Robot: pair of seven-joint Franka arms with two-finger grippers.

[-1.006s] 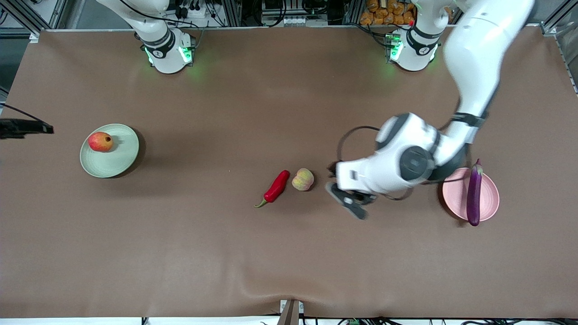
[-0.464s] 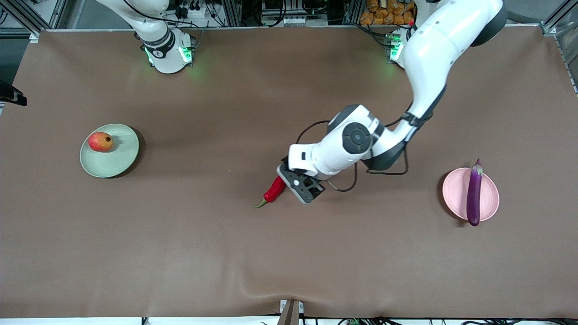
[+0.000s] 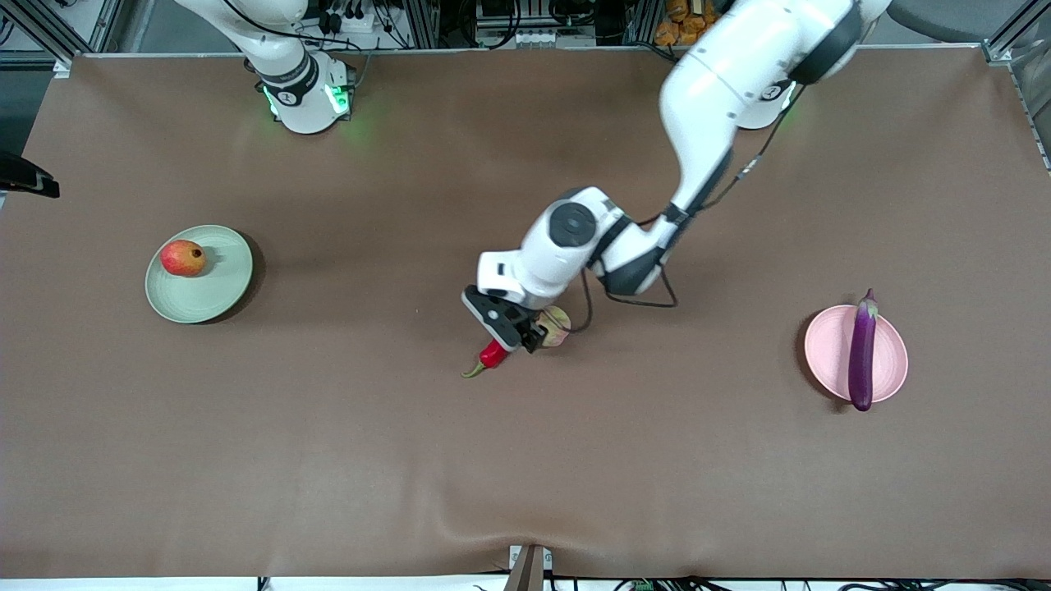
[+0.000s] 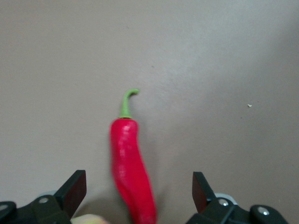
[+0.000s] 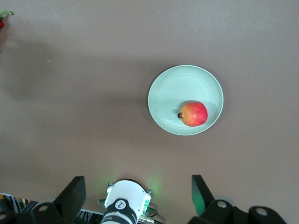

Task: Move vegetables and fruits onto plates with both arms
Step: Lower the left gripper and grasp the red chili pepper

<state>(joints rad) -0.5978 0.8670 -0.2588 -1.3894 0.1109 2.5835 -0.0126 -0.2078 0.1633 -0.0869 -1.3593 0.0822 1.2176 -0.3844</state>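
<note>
Left gripper [image 3: 511, 330]: over the chili pepper [image 3: 492, 355] at mid-worktop [image 3: 525, 460], fingers [image 4: 74, 186] spread wide on either side of it, gripping nothing. The peach [image 3: 558, 327] lies just beside the pepper, partly covered by the gripper. Right gripper [image 5: 138, 196]: raised high over the right arm's end, fingers fully open and empty. The pomegranate [image 3: 182, 258] sits on the green plate [image 3: 215, 287]; the eggplant [image 3: 862, 351] lies across the pink plate [image 3: 825, 353].

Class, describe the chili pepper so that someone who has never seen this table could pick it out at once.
Start at the middle of the brown table, where the left gripper hangs open. Under it lies the chili pepper, flanked by the fingers in the left wrist view, with the peach beside it. Unlike the round, pale peach, it is long, glossy red, with a curled green stem.
</note>
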